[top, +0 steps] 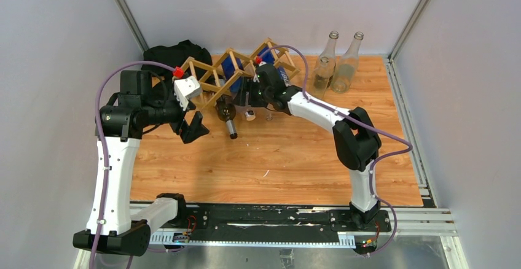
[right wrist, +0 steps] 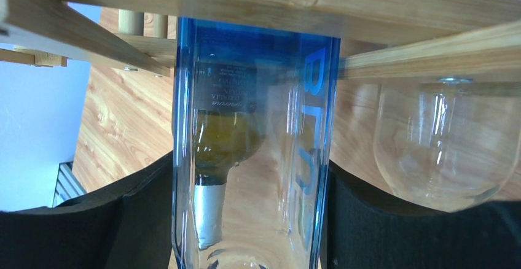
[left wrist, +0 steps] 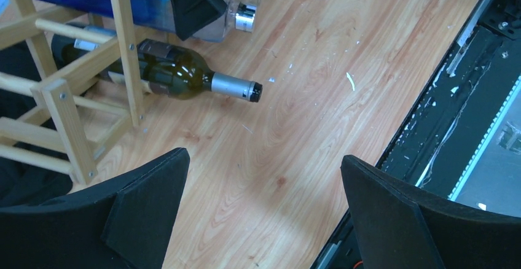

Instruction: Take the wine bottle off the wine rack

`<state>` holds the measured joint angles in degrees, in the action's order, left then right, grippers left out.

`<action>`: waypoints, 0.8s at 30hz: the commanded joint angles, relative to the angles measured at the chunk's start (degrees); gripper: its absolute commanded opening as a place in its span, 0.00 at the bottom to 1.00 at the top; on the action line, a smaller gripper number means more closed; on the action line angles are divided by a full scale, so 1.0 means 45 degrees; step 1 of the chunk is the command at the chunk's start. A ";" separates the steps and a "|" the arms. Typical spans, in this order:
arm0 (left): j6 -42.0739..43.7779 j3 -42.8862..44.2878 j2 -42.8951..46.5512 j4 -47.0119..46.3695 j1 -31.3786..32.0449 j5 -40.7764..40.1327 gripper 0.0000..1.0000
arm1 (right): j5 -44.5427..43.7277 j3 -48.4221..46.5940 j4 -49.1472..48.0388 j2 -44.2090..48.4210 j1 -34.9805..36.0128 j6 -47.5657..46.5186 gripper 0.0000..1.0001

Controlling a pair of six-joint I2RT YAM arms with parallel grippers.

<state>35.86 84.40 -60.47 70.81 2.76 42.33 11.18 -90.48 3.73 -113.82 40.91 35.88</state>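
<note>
The light wooden lattice wine rack [top: 215,72] stands at the back middle of the table. A clear blue bottle [top: 233,66] lies in one of its cells. My right gripper [top: 254,95] is shut on it: in the right wrist view both black fingers [right wrist: 368,220] press the blue bottle's [right wrist: 252,158] sides below the rack slats [right wrist: 276,2]. A dark green wine bottle [top: 226,112] lies in a lower cell, its silver-capped neck sticking out toward me; it also shows in the left wrist view [left wrist: 178,72]. My left gripper [top: 193,126] hangs open and empty [left wrist: 264,180] above bare table, left of that neck.
Two empty clear bottles [top: 325,66] [top: 347,66] stand at the back right. A black bag [top: 172,54] lies behind the rack's left end. A clear glass vessel [right wrist: 442,140] hangs right of the blue bottle. The black base rail [top: 270,220] runs along the near edge.
</note>
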 commanded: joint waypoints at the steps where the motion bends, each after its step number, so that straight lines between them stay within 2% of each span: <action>1: 0.0061 -0.0039 0.0117 0.0047 0.0050 0.0302 1.00 | 0.1344 -0.0224 0.0372 -0.0239 0.0851 -0.0758 0.00; 11: 0.0619 -0.0692 -0.0329 0.0042 0.0061 -0.0184 1.00 | 0.1097 0.1791 -0.0709 0.1981 0.1012 0.0671 0.00; 24: 0.2068 -0.1163 -0.0257 0.0052 0.0061 -0.0077 1.00 | 0.1755 0.6860 -0.2469 0.6521 0.1379 0.1976 0.00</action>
<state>41.63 80.40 -62.48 70.76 2.76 41.52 14.06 -64.14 -1.72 -90.41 45.43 40.99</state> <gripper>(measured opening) 0.997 0.697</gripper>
